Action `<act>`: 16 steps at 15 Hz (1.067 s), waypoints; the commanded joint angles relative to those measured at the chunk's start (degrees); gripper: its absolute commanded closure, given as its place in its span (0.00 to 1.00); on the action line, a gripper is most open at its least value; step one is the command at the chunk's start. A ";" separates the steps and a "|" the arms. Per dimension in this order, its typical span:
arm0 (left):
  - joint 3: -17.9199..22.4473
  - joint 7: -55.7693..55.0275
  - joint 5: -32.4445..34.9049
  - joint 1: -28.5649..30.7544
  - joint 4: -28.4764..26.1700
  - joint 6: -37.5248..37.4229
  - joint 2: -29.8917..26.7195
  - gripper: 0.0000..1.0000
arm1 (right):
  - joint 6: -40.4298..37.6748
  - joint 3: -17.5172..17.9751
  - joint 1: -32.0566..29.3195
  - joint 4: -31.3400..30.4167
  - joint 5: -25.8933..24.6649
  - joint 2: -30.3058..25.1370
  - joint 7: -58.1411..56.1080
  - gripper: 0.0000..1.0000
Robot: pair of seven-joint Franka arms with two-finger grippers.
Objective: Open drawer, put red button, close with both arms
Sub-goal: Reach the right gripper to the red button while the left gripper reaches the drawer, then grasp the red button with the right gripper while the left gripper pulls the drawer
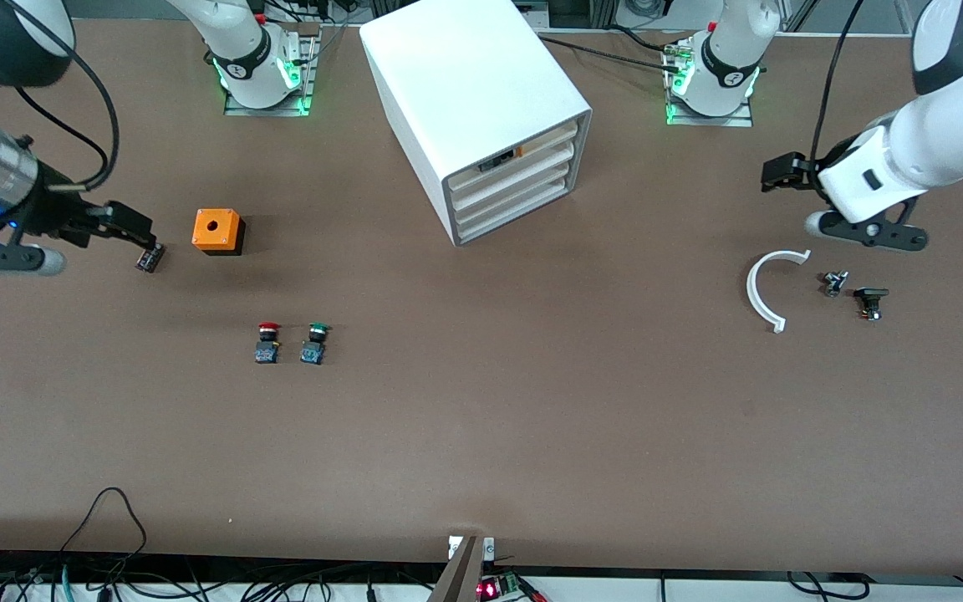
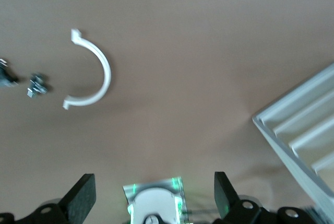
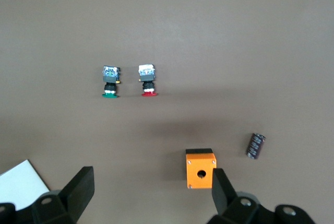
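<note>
Front view shows all drawers shut: with both claws released, bring your left claw (image 1: pixel 782 174) squarely to the drawer (image 1: pixel 517 172), moving right claw (image 1: pixel 145 242) toward the red button.

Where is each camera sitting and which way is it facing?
Front view: high across the table, facing both arms and the cabinet.
Left wrist view: over the table, showing left gripper open, white curved piece.
Right wrist view: showing right gripper open, red button, orange box.
Front view shares all of these.
</note>
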 commanded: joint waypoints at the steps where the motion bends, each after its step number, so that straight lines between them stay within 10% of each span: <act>1: -0.47 1.44 -6.90 -0.71 0.99 -1.83 4.25 0.00 | 4.51 0.05 0.77 -0.87 0.91 3.54 -0.62 0.00; 6: -0.47 11.95 -22.04 -0.36 -1.81 4.11 9.36 0.00 | 16.38 1.89 1.03 -4.39 0.91 10.30 -0.71 0.00; 16: -9.60 43.77 -67.97 -0.53 -33.80 33.59 9.36 0.00 | 33.96 2.42 1.21 -8.16 0.30 24.81 -5.81 0.00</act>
